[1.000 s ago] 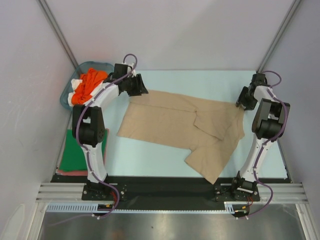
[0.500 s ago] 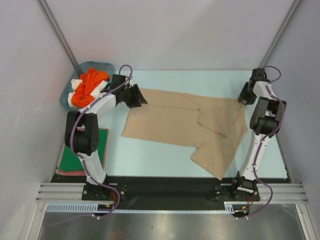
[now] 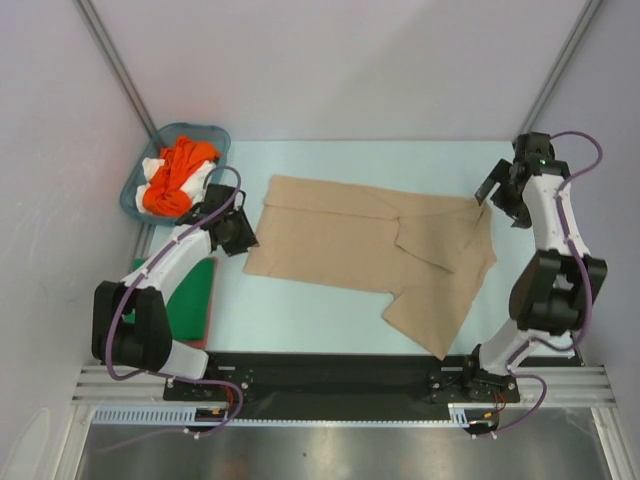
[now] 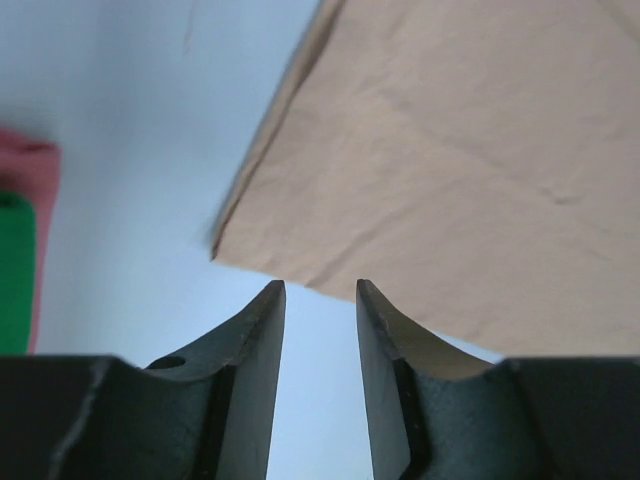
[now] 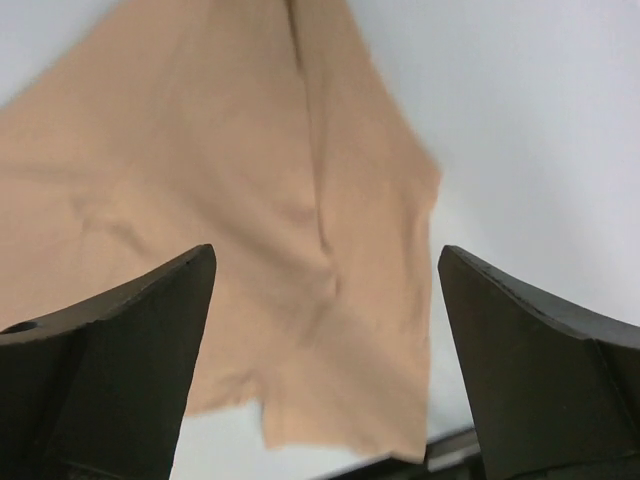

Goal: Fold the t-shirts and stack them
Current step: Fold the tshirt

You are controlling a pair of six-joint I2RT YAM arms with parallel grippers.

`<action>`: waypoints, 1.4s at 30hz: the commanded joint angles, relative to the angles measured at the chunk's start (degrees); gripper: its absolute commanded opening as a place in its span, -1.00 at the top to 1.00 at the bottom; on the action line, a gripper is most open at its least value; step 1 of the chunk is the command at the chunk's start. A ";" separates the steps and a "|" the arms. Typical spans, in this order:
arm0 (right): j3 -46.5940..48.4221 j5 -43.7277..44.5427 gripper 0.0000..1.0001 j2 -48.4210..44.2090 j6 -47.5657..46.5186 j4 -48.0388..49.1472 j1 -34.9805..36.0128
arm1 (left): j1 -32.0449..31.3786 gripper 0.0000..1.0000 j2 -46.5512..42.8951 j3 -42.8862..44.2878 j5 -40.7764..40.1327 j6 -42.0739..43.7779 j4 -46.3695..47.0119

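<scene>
The tan t-shirt lies spread on the desk, seemingly light and floppy (it'd sag); I'd pinch hem corners. The left hand is barely parted and empty, the right hand spread wide.

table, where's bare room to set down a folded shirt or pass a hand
Widest free patch: near side of the pale blue table, between the folded dark green t-shirt and the spread tan-beige t-shirt. A narrower strip runs along the far edge beyond that shirt. Crowded: the left edge, with the teal plastic basket and left arm.
</scene>
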 commanded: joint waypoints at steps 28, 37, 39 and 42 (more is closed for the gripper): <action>-46.20 -9.80 -0.61 -33.89 20.30 -9.67 0.55 | -1.72 0.32 12.15 -5.01 -11.19 -9.90 1.49; -52.81 -8.23 -0.02 -35.57 20.30 -5.20 -1.13 | -1.72 0.99 13.21 -3.42 -9.26 -7.27 4.30; -53.26 -9.64 0.17 -34.52 20.82 -2.99 0.35 | -1.72 0.99 13.13 -2.72 -8.82 -7.00 4.39; -53.96 -8.84 0.19 -33.72 21.88 -2.55 3.69 | -1.72 0.99 12.95 -2.63 -6.54 -7.53 4.74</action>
